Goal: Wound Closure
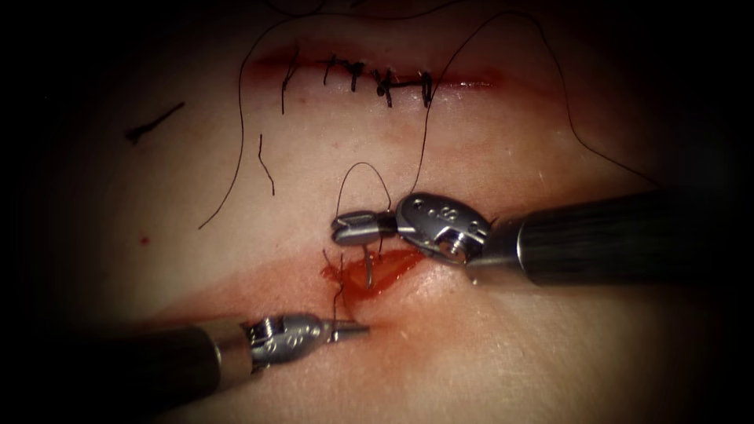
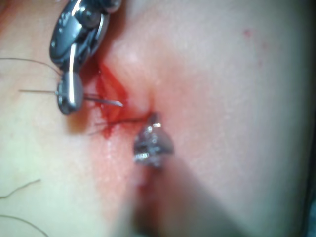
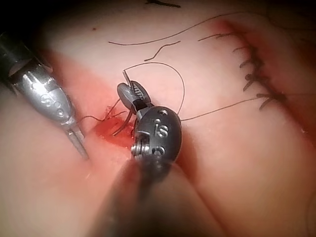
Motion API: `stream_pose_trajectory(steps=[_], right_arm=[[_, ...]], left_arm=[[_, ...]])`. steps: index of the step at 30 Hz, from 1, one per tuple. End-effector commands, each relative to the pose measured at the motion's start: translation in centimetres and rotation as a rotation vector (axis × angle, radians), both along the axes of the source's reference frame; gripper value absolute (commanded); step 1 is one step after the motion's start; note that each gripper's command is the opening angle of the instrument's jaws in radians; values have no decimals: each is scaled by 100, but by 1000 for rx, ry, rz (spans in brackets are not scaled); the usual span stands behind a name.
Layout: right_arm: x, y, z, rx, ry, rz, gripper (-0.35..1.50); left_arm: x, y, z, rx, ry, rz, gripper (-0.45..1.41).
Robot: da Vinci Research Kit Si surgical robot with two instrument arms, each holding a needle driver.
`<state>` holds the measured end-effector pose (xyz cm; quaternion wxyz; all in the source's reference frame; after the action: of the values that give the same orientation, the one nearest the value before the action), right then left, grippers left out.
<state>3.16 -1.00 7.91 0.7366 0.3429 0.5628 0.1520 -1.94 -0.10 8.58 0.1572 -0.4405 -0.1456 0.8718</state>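
The right arm's tool (image 1: 345, 228) reaches in level from the right, jaws clamped on the curved needle (image 1: 367, 267) near its upper end; the needle dips into the open cut (image 1: 375, 271) in the tissue (image 1: 550, 353). The left arm's tool (image 1: 353, 330) lies low beside the cut, jaws pressed together, apparently pinching thread (image 1: 339, 292).

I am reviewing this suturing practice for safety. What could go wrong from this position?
1. The right tool holds the needle near its back end, with the point down in the open cut; the needle could twist in the jaws.
2. The left tool grips thread at the cut's near edge; hard pulling might tear the tissue.
3. The long loose thread from the stitched cut crosses near the right tool and could tangle.
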Motion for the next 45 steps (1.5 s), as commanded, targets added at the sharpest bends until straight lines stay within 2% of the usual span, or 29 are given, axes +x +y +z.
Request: stream_pose_trajectory(steps=[1, 14, 22, 30, 37, 45], right_arm=[[7, -8, 6, 11, 1, -4, -35], [8, -10, 3, 141, -37, 18, -35], [9, -8, 3, 346, -92, 65, -35], [10, -8, 3, 385, -104, 74, -35], [11, -7, 4, 428, -81, 98, -35], [11, -5, 6, 465, -116, 132, -35]], left_arm=[[-6, -5, 6, 3, -1, 1, -45], [-5, -7, 6, 3, -2, 1, -45], [-5, -7, 6, 3, -2, 2, -45], [-3, -7, 5, 3, -3, 3, -45], [-3, -7, 5, 3, -3, 3, -45], [-3, -7, 5, 3, -3, 3, -45]])
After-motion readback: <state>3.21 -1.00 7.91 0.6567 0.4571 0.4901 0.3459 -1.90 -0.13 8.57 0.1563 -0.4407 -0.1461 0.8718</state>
